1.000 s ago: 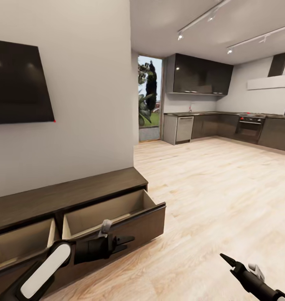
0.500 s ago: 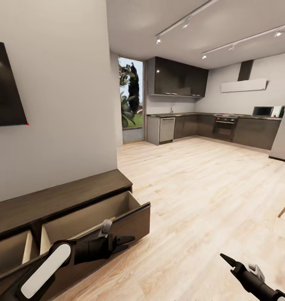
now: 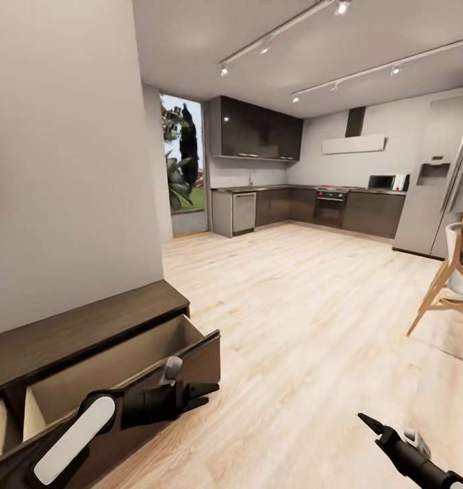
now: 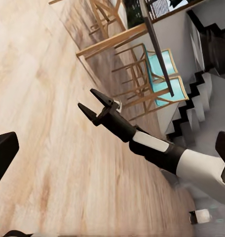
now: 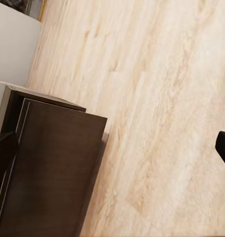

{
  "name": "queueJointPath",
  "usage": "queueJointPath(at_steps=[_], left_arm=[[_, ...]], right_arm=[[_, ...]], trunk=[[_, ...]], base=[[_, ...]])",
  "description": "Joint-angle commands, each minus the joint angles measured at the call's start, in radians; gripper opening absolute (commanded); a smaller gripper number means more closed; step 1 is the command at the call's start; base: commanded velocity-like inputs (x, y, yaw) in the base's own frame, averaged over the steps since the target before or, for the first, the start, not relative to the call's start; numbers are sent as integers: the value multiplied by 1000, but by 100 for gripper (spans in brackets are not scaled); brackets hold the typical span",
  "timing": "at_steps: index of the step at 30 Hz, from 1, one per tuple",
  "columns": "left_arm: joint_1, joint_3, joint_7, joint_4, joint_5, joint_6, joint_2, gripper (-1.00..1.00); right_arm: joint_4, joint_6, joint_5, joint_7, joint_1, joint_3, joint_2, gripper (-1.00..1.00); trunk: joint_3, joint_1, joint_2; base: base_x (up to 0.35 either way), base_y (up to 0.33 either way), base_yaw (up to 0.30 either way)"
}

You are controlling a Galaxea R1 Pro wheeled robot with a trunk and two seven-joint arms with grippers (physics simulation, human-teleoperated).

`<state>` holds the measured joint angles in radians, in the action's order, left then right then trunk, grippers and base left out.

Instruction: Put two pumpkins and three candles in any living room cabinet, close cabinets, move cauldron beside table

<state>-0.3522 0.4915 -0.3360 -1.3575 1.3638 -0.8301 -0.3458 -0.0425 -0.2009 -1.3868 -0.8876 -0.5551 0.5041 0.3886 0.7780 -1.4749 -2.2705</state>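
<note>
— How far along does it look?

— The cabinet point(image 3: 89, 326) stands against the wall with 2 drawers pulled out; the nearer one looks bare inside as far as I can see. I'd say closing is still owed, maybe the stowing too.

— And the arms?

— Both held low and forward. The left gripper point(image 3: 203, 395) hovers in front of the open drawer front, fingers wide open, empty. The right gripper point(image 3: 367, 422) points out over the floor point(image 3: 313, 305), well clear of the cabinet, jaws parted and empty.
</note>
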Motion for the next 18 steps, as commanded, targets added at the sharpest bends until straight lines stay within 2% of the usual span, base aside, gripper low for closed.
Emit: queueJointPath(at_steps=[1,10,18], left_arm=[[-1,1,-3,0,0,-1,-1,100],[-1,1,-3,0,0,-1,-1,100],[-1,1,-3,0,0,-1,-1,100]], right_arm=[[-3,-9,-11,-5,-2,7,0,100],[-3,-9,-11,-2,-2,7,-1,100],[-3,-9,-11,-2,-2,7,-1,100]], trunk=[[0,0,-1],[-6,0,-1],[-11,0,-1]], base=[[-141,0,-272],[-274,-6,-272],[-50,-7,-272]])
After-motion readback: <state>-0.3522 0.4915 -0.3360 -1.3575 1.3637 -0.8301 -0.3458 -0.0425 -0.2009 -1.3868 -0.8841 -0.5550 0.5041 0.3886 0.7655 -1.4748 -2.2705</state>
